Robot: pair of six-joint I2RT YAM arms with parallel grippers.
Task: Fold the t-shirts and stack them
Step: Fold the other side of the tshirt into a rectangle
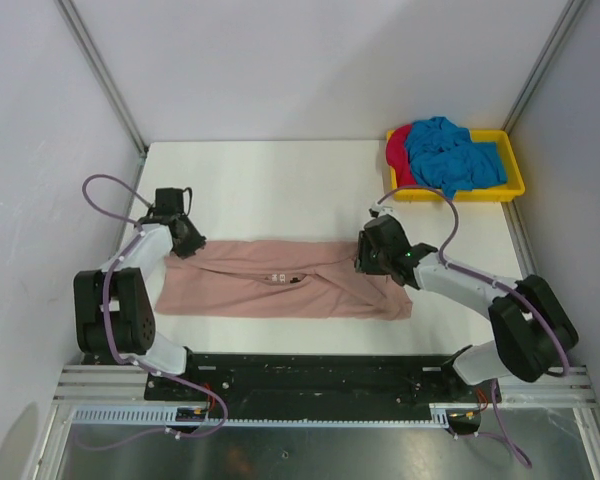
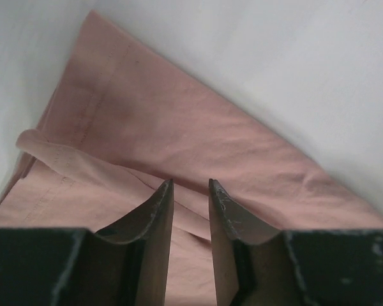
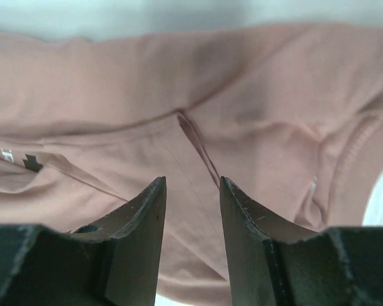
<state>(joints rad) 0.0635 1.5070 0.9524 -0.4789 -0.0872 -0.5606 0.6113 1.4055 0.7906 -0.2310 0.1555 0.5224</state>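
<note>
The dusty pink t-shirt (image 1: 280, 285) lies in a long flat band across the middle of the table, its small white chest print near the centre. My left gripper (image 1: 187, 240) is over its left end, jaws slightly apart just above the cloth (image 2: 179, 121); a folded hem lies left of the fingertips (image 2: 190, 182). My right gripper (image 1: 372, 255) is over its right end, jaws apart above a crease in the cloth (image 3: 255, 83), with nothing pinched (image 3: 191, 180). A bright blue t-shirt (image 1: 455, 155) and a red one (image 1: 398, 150) lie bunched in the tray.
The yellow plastic tray (image 1: 515, 187) stands at the back right corner. Grey walls and metal rails close in the white table (image 1: 280, 180) on three sides. A purple cable loops beside the left arm (image 1: 105, 185).
</note>
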